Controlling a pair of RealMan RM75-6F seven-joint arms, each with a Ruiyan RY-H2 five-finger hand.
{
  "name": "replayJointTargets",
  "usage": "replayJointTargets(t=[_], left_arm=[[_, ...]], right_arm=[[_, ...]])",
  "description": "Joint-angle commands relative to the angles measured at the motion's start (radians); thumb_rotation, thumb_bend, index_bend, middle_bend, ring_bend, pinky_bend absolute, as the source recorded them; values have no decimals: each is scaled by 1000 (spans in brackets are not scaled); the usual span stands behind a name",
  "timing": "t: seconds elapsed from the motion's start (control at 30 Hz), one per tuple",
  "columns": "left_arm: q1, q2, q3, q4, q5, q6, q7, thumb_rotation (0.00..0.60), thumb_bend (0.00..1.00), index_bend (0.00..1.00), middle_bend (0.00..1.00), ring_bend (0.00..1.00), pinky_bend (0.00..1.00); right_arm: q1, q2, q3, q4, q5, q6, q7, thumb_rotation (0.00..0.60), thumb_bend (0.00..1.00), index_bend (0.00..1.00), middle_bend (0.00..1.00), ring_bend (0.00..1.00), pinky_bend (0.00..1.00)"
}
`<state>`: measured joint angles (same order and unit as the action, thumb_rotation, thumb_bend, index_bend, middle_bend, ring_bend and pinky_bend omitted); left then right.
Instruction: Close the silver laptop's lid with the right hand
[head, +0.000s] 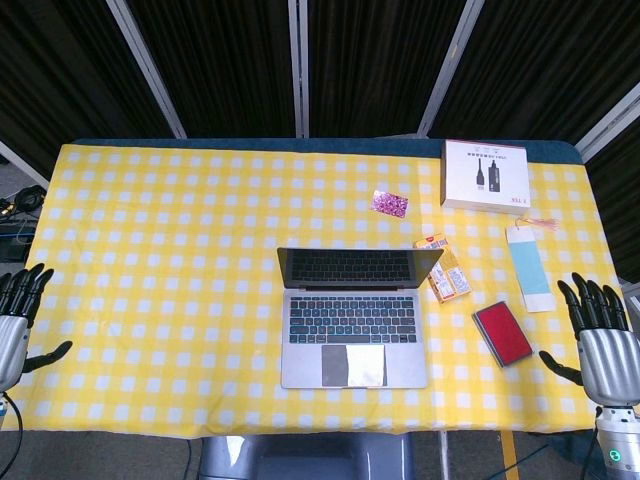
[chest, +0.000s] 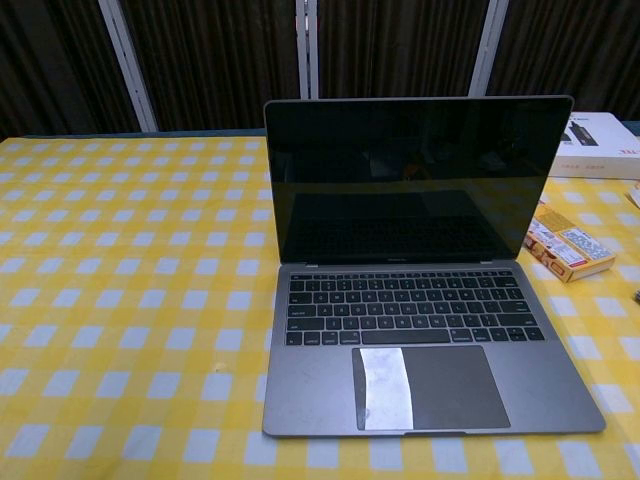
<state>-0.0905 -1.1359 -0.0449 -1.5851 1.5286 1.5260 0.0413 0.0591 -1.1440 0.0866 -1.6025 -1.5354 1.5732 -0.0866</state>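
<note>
Laptop: silver laptop (head: 354, 318) sits in the middle of the frame on the table (head: 160, 250), which has a yellow checked cloth. Its lid stands up and the dark screen (chest: 415, 180) faces the robot.
Right hand: right hand (head: 598, 335) is at the lower right edge of the head view, well apart from the laptop. Its fingers are spread and it holds nothing.
Left hand: left hand (head: 18, 322) is at the lower left edge, also spread and holding nothing.
Other things: red case (head: 502, 332) lies between the laptop and the right hand. Orange box (head: 444, 268) lies just beside the lid's right corner. White box (head: 485, 176) is in the upper right.
Done so far: nothing yet, I think. The lid is fully open and no hand touches it.
Left to do: the right hand must reach over to the top of the lid and push it down flat.
</note>
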Motion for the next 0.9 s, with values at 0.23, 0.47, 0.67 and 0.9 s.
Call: replayJointTargets(t=[0.23,0.47,0.67,0.9], left_arm=[[6,-4,2,-5,-3,5,17,600,0,0,0,0,0],[-1,-13,1,-10,-6,-8,29,600,0,0,0,0,0],[-6,-16,-9,-17,-30,-20,47,600,0,0,0,0,0],[-19,-25,-23,-12,-50,-38,64,600,0,0,0,0,0]], right_arm=[[16,13,-6,-10,-3,-40,51,600,0,0,0,0,0],[101,111,36,-87,15,-160,163,600,600,0,0,0,0],[262,257,158,-200,88,-340,165,600,1000,0,0,0,0],[464,353,224,-271,179,-652,231,600,1000,3,20,0,0]])
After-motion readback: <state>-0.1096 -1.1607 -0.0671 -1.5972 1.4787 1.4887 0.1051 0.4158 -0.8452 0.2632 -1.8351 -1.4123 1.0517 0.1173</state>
